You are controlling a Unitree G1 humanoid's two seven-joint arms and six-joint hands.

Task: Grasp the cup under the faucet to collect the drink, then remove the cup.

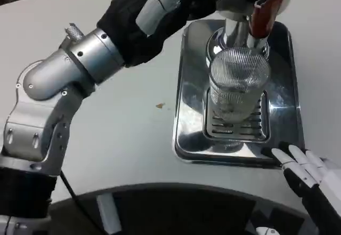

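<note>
Right hand (305,167) hovers by tray (187,86); cup (237,83) under faucet (250,24).

No readable text, label, brand, number or sign appears anywhere. The ribbed clear glass cup (237,83), the shiny steel drip tray (189,91) beneath it and the white table (122,134) around that tray all carry no lettering.
</note>
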